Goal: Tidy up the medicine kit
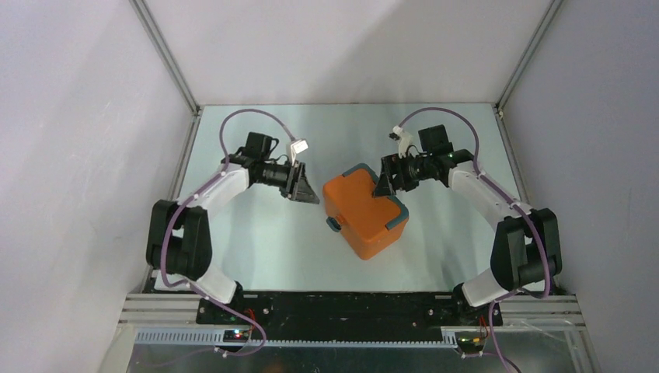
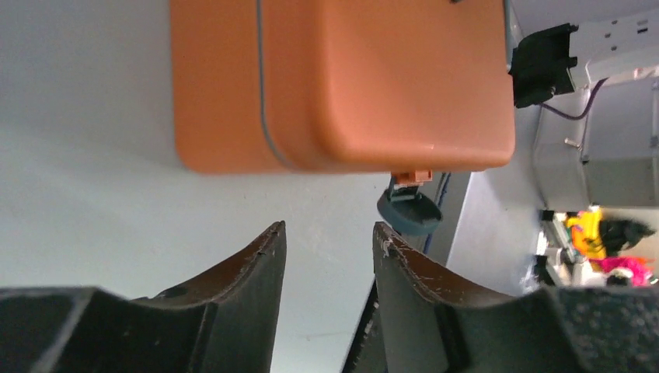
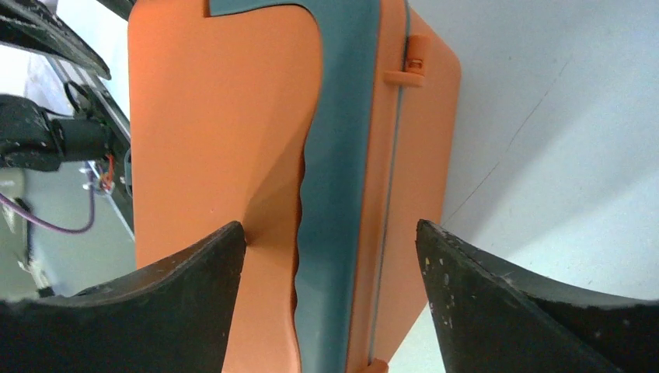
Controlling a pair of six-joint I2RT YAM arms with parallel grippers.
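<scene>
The right tool [image 3: 330, 225] is held wide, its jaws set either side of the teal-trimmed end of the closed orange medicine kit [image 1: 359, 203]; contact cannot be judged. The left tool [image 2: 328, 227] is seen partly parted and empty, near the kit's latch [image 2: 409, 211]. The kit is rested mid-way across the surface [image 1: 264, 241].

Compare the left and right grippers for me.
The left gripper stands clear of the orange box, on its left; the right gripper is at the box's teal-trimmed side. The left gripper's jaws are partly open; the right gripper's gape wider. Both are black, open and point at the box.
</scene>
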